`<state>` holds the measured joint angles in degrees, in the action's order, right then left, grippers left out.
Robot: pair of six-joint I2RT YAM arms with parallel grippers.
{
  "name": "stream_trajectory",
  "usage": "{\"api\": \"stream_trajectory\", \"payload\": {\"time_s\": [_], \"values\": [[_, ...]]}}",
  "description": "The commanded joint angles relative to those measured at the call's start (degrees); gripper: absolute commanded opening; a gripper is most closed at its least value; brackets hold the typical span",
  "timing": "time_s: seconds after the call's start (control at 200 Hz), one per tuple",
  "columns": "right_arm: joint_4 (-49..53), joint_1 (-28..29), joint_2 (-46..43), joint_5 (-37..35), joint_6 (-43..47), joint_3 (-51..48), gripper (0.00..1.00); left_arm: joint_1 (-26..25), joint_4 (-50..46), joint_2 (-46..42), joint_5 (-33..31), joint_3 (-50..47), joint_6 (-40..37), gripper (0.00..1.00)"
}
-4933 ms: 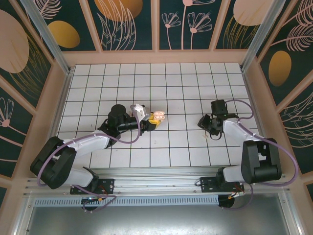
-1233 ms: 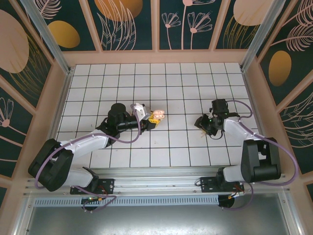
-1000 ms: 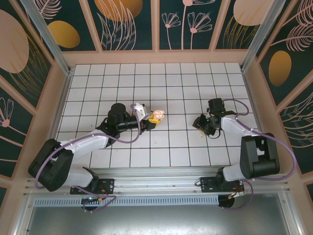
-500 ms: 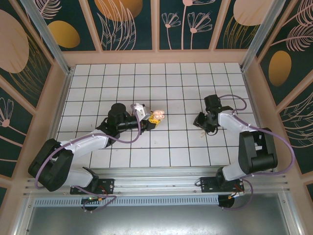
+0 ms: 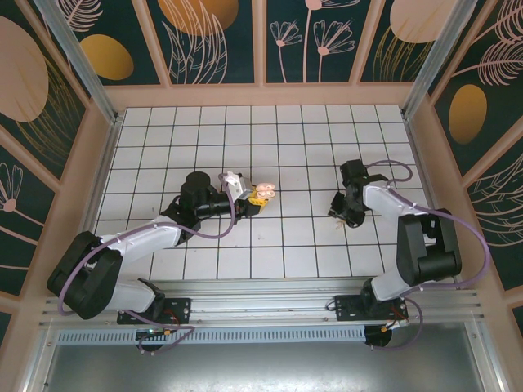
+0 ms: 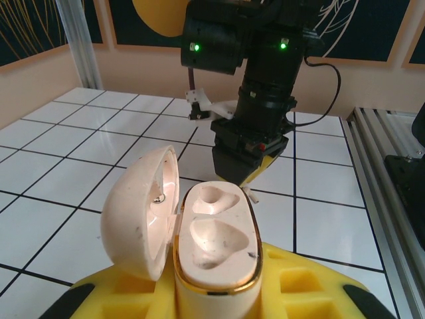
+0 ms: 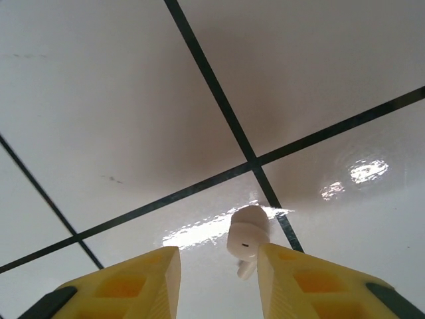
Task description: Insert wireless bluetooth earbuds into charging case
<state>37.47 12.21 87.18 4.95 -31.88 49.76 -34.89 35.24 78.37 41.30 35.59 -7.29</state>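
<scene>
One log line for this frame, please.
left gripper: shut on open charging case, sockets empty | right gripper: open, astride earbud on tile

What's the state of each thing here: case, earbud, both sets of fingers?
charging case: open, lid tipped back, both wells empty.
earbud: out of the case, lying on the tile between the right fingers.
left fingers: shut on the charging case.
right fingers: open, one on each side of the earbud.
</scene>
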Motion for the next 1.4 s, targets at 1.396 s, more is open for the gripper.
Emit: {"api": "stream_trajectory", "payload": {"time_s": [1.396], "values": [[-20.66, 5.35, -17.54, 0.81, 1.56, -7.34, 0.23, -2.94, 7.07, 10.76, -0.40, 2.14, 0.85, 0.22]]}}
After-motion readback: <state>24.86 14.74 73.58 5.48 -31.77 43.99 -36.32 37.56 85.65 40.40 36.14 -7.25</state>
